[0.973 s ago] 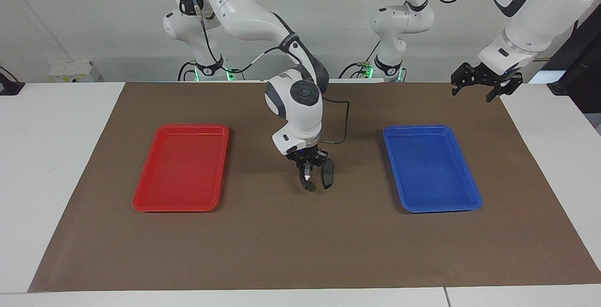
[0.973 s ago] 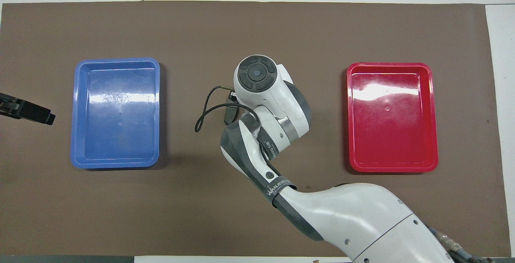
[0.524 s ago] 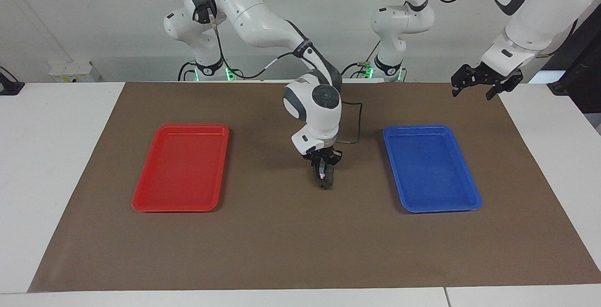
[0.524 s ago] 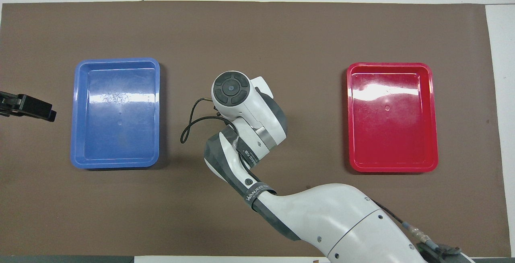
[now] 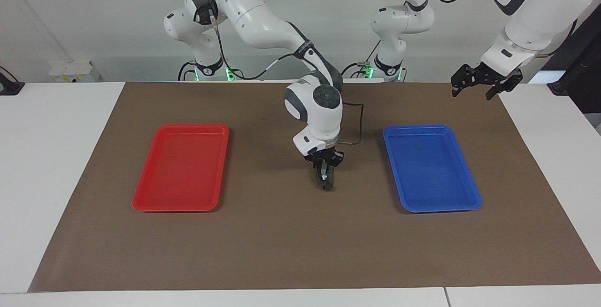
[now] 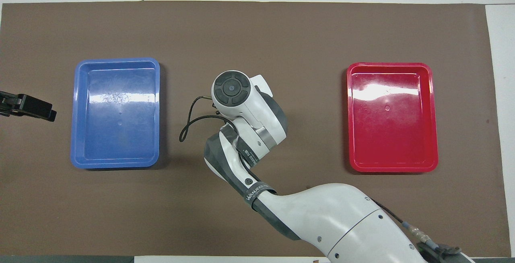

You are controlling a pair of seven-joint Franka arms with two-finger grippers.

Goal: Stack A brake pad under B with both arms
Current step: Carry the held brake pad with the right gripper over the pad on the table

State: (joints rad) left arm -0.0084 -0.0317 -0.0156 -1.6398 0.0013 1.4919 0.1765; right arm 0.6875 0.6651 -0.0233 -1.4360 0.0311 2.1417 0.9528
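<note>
My right gripper [image 5: 327, 180] points straight down at the mat midway between the two trays. Its fingertips are shut on a dark brake piece [image 5: 327, 186] whose lower end is at the mat. From here I cannot tell whether that piece is the A brake pad or B, or whether another piece lies under it. In the overhead view the right arm's wrist [image 6: 232, 89] covers the gripper and both pieces. My left gripper [image 5: 472, 92] hangs open and empty in the air over the mat's edge at the left arm's end, also seen as the left gripper [image 6: 28, 108] beside the blue tray.
An empty red tray [image 5: 141, 202] lies toward the right arm's end and an empty blue tray [image 5: 472, 202] toward the left arm's end. A black cable [image 5: 359, 124] loops from the right wrist. A brown mat [image 5: 300, 250] covers the table.
The right gripper carried its dark piece sideways toward the left arm's end, onto the spot where another dark pad lay on the mat, then slowed. The left arm barely moved.
</note>
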